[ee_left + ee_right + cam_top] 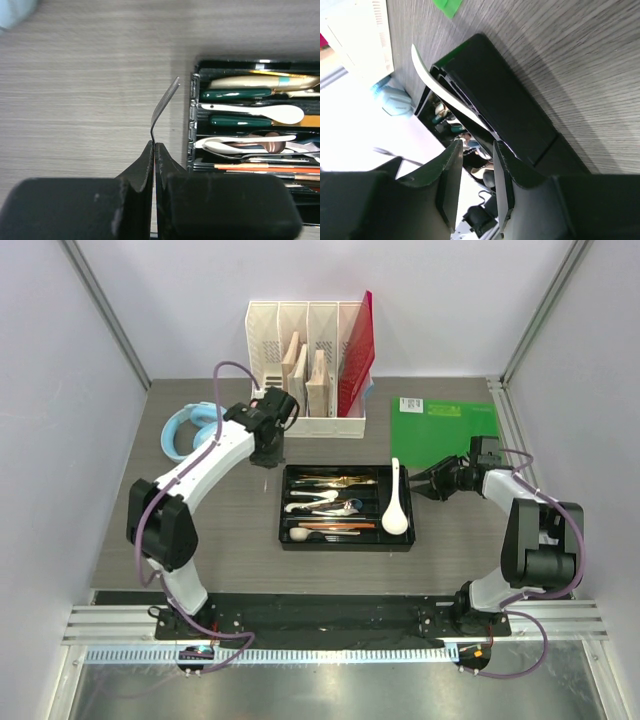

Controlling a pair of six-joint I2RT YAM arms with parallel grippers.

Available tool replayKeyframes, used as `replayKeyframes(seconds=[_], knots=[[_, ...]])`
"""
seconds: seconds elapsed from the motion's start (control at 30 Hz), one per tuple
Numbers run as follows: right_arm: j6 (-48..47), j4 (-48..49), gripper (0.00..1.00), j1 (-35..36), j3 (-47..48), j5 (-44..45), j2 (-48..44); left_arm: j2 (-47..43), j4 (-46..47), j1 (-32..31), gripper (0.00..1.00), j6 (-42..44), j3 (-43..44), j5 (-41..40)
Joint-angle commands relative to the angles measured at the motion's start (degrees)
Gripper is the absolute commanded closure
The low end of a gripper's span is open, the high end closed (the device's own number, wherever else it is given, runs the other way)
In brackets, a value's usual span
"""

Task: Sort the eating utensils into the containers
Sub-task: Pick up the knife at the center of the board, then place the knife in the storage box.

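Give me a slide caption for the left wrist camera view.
Left pincer shut on a thin metal fork, held over the table beside the stocked black cutlery tray.

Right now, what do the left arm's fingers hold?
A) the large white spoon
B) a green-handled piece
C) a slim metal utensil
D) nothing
C: the left fingers are shut on a slim metal utensil, out over the table beside the black tray.

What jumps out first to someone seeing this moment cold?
The left claw, shut on a thin silver fork, holds it over the grey wood-grain table just left of the shallow black plastic cutlery tray. In the tray's right-hand compartment lies a large white ceramic soup spoon.
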Motion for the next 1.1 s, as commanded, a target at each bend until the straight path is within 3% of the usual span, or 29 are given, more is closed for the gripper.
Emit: replayKeyframes(seconds=[0.0, 0.17, 0.37, 0.57, 0.83, 1.07], knots=[[3.12, 1.98, 0.64, 0.15, -0.62, 1.71, -0.98, 2.24, -0.6, -0.84, 1.0, -1.08, 3.39, 1.92], [2.51, 1.81, 0.64, 0.15, -0.8, 1.89, 0.25, 3.39, 1.15, -3.91, 1.0, 4.36, 4.36, -0.52], [2.95, 2.25, 0.64, 0.32, 0.95, 1.01, 2.54, 4.88, 3.26, -13.84, 1.0, 16.76, 4.54, -8.36], [2.86, 1.99, 0.64, 0.5, 5.44, 0.31, 2.01, 4.71, 18.63, -20.78, 1.0, 31.05, -5.28, -16.09], [0.75, -0.21, 0.64, 0.5, 5.8, -0.83, 0.17, 11.38, 33.31, -21.5, 1.0, 44.97, -8.21, -24.35], [-0.04, -1.09, 0.64, 0.5, 3.69, -2.24, -1.33, 16.39, 37.71, -21.5, 1.0, 51.57, -6.36, -23.57]])
